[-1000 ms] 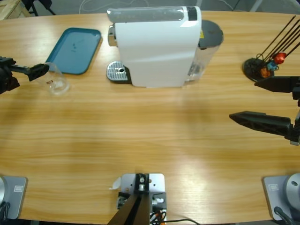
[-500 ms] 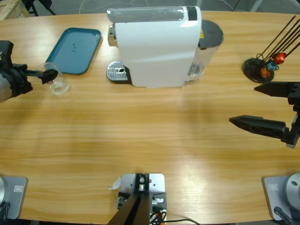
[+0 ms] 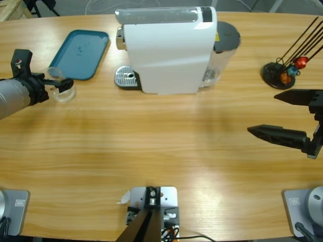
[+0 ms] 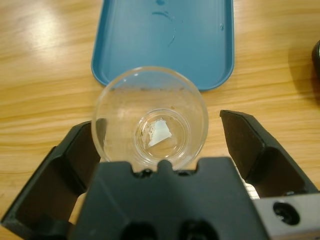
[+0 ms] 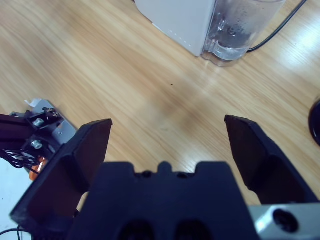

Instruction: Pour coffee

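A clear round glass cup [image 4: 150, 120] is seen between the wide-spread black jaws of the left gripper [image 4: 159, 145], near the table's left edge, just beside a rounded corner of the smooth teal tray [image 3: 81, 54]. Neither jaw can be confirmed as touching the glass. Only faint tan specks on the wall and a small white scrap on the bottom are visible in the cup; coffee itself cannot be made out. The right gripper [image 3: 282, 115] is held wide open above bare wood grain near the right edge. A boxy white coffee machine [image 3: 169, 50] with a perforated metal drip plate [image 3: 126, 77] stands at the far edge.
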{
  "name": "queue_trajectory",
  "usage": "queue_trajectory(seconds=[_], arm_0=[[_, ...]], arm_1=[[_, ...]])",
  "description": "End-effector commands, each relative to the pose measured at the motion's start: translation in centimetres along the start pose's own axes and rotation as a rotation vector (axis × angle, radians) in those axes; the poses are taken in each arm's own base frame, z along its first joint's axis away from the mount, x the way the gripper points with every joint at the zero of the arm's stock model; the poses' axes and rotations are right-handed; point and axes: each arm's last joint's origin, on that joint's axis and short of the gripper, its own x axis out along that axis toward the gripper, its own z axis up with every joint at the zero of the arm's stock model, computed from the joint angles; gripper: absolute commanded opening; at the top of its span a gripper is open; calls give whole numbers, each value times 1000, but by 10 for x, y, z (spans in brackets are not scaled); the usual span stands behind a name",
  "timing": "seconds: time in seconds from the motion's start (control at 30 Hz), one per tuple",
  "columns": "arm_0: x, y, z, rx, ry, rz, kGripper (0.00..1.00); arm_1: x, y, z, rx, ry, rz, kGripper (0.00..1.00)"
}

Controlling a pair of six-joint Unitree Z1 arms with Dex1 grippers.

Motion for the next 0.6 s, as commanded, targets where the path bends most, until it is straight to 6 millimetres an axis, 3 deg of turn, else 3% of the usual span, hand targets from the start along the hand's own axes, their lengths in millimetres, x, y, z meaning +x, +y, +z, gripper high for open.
queue_trajectory(seconds=[0.03,0.1,0.2,0.23,0.27,0.43,0.6], arm_0=[[13,-1,-14,19,64,17,704],[13,-1,-14,19,65,17,525],[13,-1,-13,26,58,9,468],[12,-2,-12,26,55,-7,360],[12,-3,-12,24,52,-21,315],[-6,-13,1,96,-22,-202,315],[-35,-29,35,196,-105,-558,315]], arm_1=[[4,-5,-9,2,22,-26,1000],[4,-5,-9,5,20,-29,997],[5,-6,-9,7,22,-33,983],[5,-6,-9,7,23,-35,982],[5,-7,-8,8,24,-37,982],[3,-10,-6,7,10,-53,987],[4,-13,-7,-7,14,-66,987]])
